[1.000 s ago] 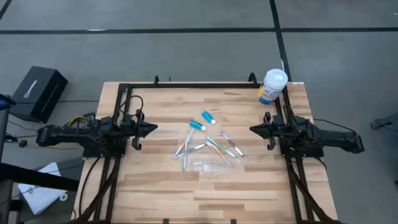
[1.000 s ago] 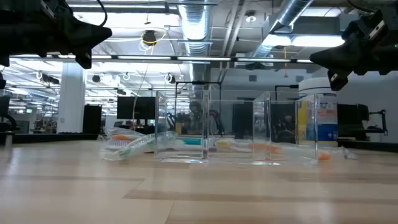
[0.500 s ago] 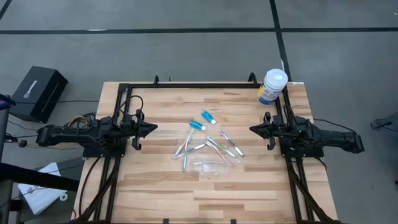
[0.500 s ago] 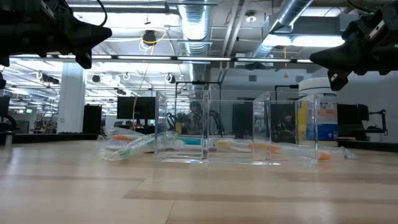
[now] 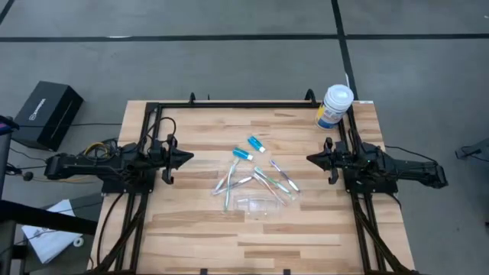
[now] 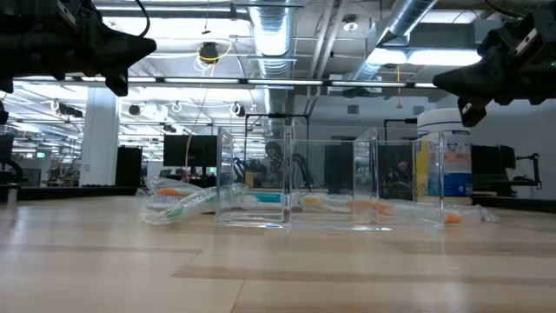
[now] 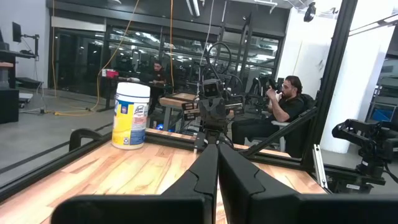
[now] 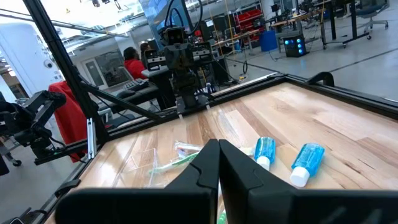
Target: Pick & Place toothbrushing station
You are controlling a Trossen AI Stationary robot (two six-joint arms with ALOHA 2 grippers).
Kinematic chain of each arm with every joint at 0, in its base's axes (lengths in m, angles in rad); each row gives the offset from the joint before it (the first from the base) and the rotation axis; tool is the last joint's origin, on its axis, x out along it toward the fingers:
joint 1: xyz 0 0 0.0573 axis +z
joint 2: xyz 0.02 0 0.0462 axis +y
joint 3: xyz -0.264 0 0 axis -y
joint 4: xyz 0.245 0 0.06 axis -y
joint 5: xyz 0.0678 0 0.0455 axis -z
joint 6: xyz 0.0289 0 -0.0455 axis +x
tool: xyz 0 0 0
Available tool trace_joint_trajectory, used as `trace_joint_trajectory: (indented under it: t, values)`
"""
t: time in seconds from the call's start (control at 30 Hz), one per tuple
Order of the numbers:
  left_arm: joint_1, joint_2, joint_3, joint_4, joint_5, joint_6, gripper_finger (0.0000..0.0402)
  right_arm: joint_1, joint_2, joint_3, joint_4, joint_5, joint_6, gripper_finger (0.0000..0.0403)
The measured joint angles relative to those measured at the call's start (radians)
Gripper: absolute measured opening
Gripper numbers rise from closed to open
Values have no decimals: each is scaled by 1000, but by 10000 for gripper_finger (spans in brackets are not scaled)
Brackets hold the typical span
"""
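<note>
Several thin pale toothbrushes lie scattered flat at the table's middle, and they also show in the right wrist view. Two teal-and-white toothpaste tubes lie just beyond them, toward the far edge, and they show in the right wrist view too. A small clear plastic container stands on its base nearer the front, and the low view shows its clear walls. My left gripper is shut and empty, above the table to the left of the things. My right gripper is shut and empty, to their right.
A large white tub with a blue-yellow label stands at the table's far right corner. A black frame runs along the far and side edges. People sit at benches in the room beyond. Bare wood lies near the front edge.
</note>
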Motion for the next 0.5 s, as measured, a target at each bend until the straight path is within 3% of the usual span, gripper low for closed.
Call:
trace_joint_trajectory:
  t: [0.5]
  values:
    - [0, 0, 0, 10, 0, -1, 8, 0, 0, 0, 0, 0, 0, 0]
